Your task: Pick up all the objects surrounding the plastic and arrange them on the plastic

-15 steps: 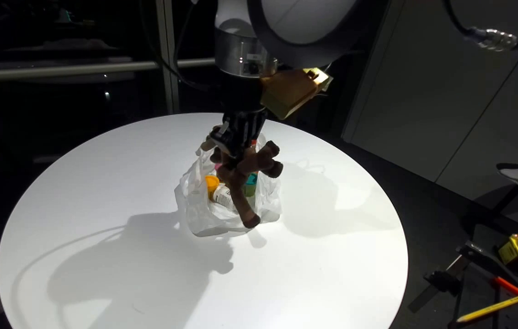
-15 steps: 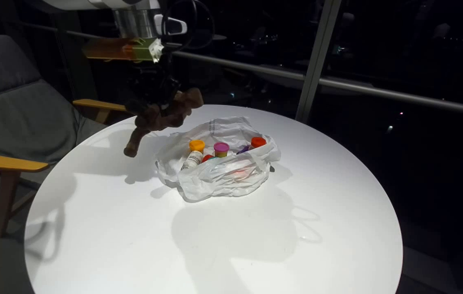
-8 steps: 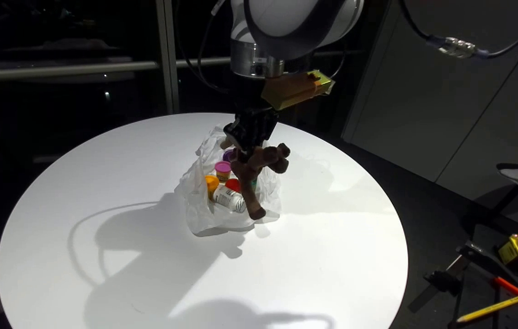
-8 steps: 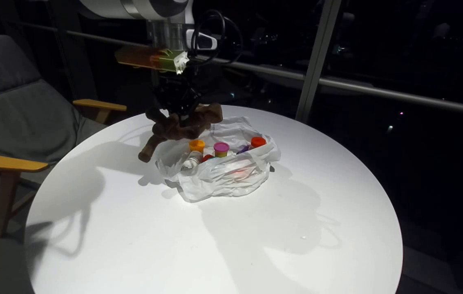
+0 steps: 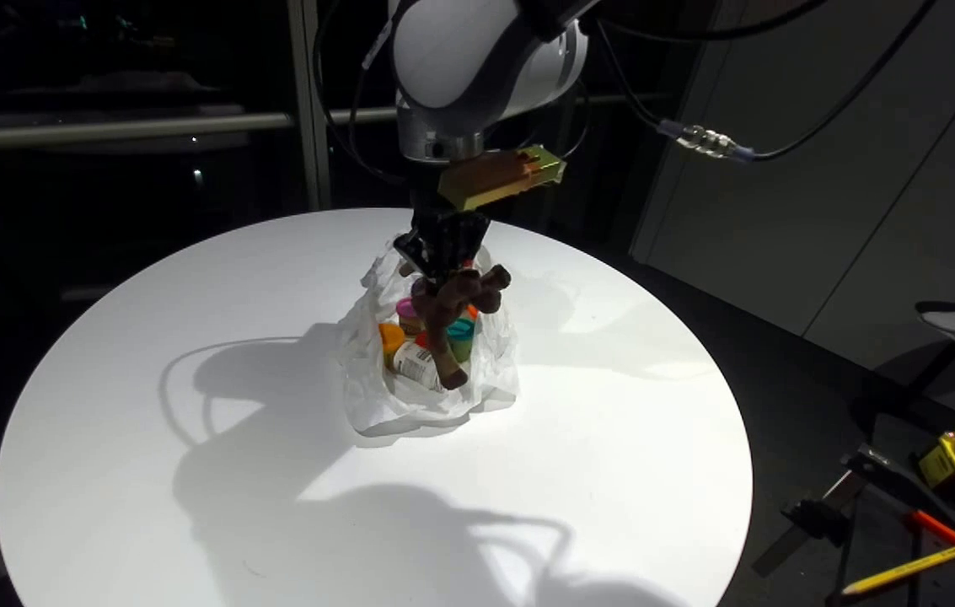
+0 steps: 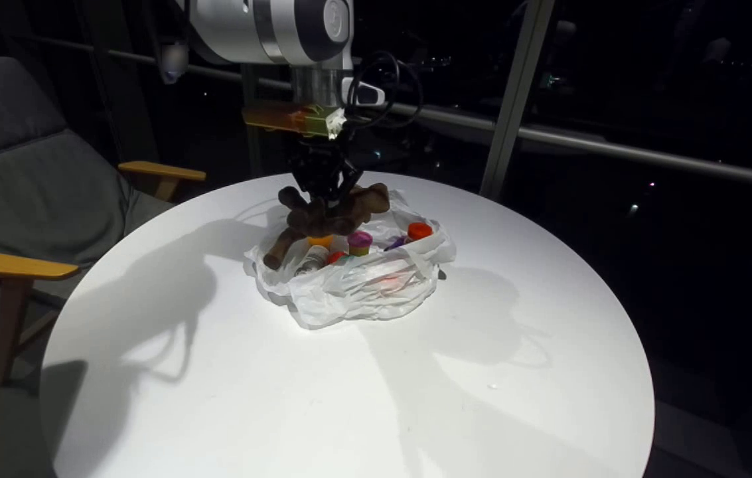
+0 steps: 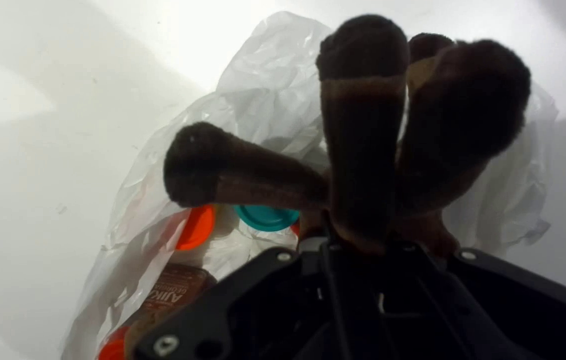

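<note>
Crumpled white plastic bag (image 6: pixel 362 292): lay spread on the round white table (image 6: pixel 548 372), sides bunched up into a soft wall, which probably kept round things from rolling away.
Fuzzy brown toy with stubby limbs (image 5: pixel 442 314): there it was, right over the bag, limbs jutting every which way! Held high, it seemed, so those limbs would clear the things inside; whether its lowest one touched anything, I couldn't tell.
Black two-fingered gripper (image 6: pixel 328 196): had its fingers narrowed onto the toy's middle, a firm pinch by the look of it. A sensible spot, too, since the limbs sprawled out to either side.
White labelled bottle (image 5: pixel 416 364): lay on its side in the bag, beside the tub with an orange-yellow lid (image 5: pixel 391 341), a neighbour that likely checked any roll.
Small pink-lidded tub (image 6: pixel 360 243): stood upright, mid-bag, near the teal-lidded green tub (image 5: pixel 460 339); standing things up left room for the toy, I reckoned.
Orange-red lid (image 6: pixel 419 230): sat at the end opposite the bottle, just beside the bag's wall.
Dark red container marked AJIKA (image 7: pixel 175 287): was in the bag as well, close by the plastic's edge in the wrist view.
Lowest limb: the one to watch! Late in the task, it seemed, with lowering and release called for; that limb threatened to topple a tub or drag the plastic.
</note>
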`<state>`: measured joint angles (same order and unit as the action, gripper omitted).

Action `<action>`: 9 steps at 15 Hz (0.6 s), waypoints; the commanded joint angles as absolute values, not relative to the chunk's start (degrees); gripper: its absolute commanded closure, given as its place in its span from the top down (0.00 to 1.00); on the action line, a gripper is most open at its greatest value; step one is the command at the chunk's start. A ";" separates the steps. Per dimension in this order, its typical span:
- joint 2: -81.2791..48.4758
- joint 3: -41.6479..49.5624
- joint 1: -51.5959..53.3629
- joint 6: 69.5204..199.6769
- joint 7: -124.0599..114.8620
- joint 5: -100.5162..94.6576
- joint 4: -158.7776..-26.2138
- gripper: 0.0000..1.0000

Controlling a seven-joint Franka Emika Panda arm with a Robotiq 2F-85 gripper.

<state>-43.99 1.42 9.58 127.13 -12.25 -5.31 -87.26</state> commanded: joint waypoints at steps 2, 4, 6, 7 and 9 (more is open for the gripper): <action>-52.17 2.49 8.50 123.27 -12.70 -5.04 -73.84 0.12; -54.33 2.16 8.00 124.01 -12.29 -4.67 -70.36 0.12; -56.46 1.80 7.59 123.45 -11.89 -4.26 -66.91 0.12; -57.44 1.49 7.38 122.97 -11.56 -3.94 -65.45 0.12; -59.26 0.64 6.90 121.63 -11.05 -2.98 -62.96 0.12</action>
<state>-55.33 2.03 7.86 124.90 -12.26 -5.03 -70.04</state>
